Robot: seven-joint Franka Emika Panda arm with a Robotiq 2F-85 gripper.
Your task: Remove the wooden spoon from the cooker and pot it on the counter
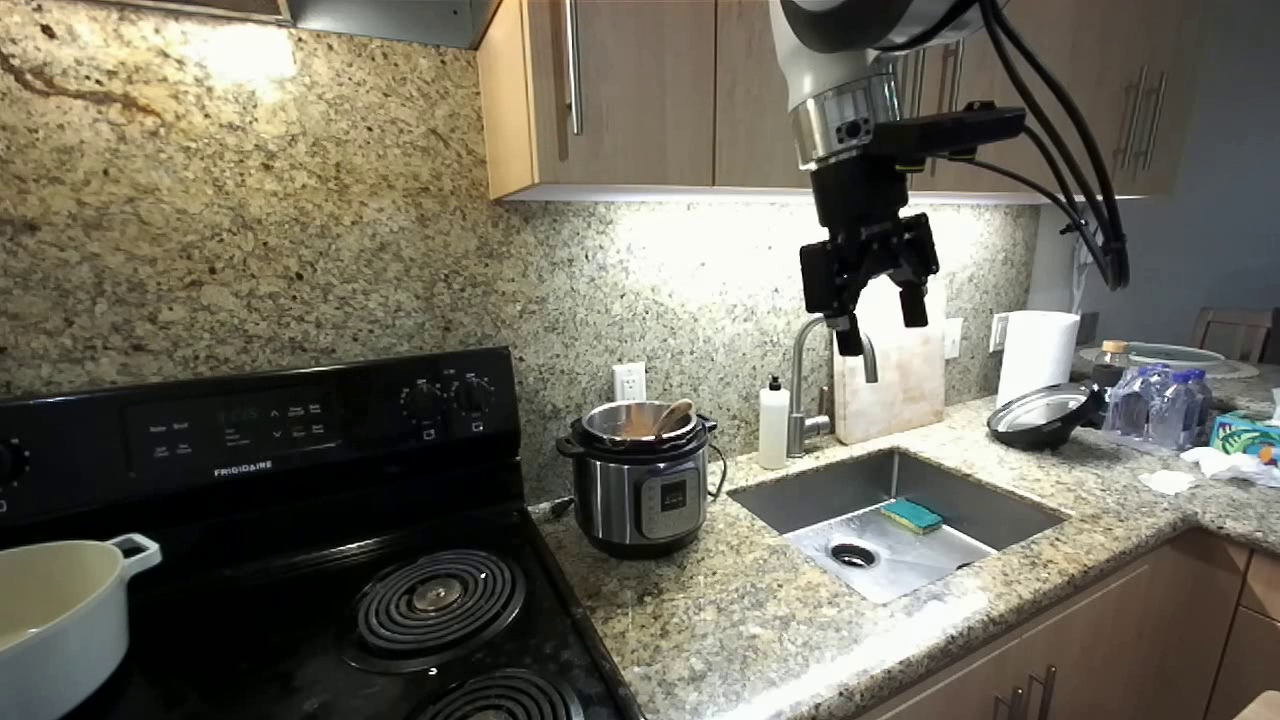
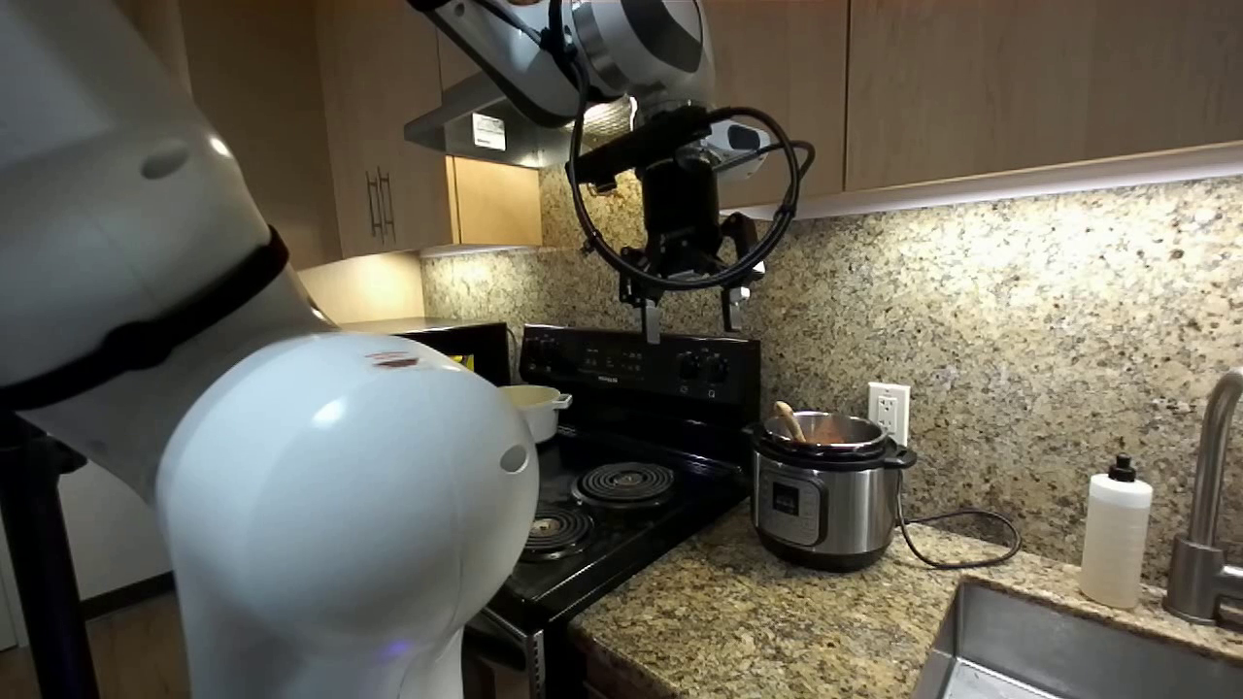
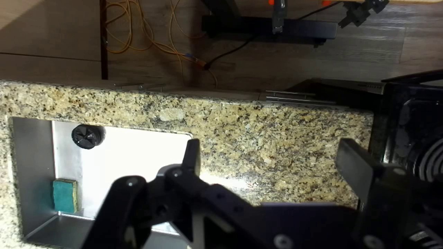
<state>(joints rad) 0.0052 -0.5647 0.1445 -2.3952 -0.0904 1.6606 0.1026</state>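
The wooden spoon [image 1: 673,417] leans in the cooker [image 1: 606,497], its upper end sticking out above the rim and its lower end hidden in reddish-brown food. In an exterior view the spoon [image 2: 789,421] and the steel cooker [image 2: 876,515] also show. The cooker stands on the granite counter [image 1: 700,620] between stove and sink. My gripper [image 1: 882,325] is open and empty, pointing down high above the counter. In an exterior view the gripper [image 2: 692,320] is well above the cooker's height. In the wrist view the open fingers [image 3: 270,152] frame bare counter [image 3: 273,131]; spoon and cooker are out of view there.
A black coil stove [image 1: 300,620] holds a cream pot [image 1: 70,620]. The sink [image 1: 810,500] contains a green sponge [image 1: 912,515]. A soap bottle [image 1: 773,425], faucet [image 1: 797,390] and cutting board [image 1: 890,390] stand behind it. Upper cabinets [image 1: 630,100] hang above. A cord [image 2: 957,563] lies beside the cooker.
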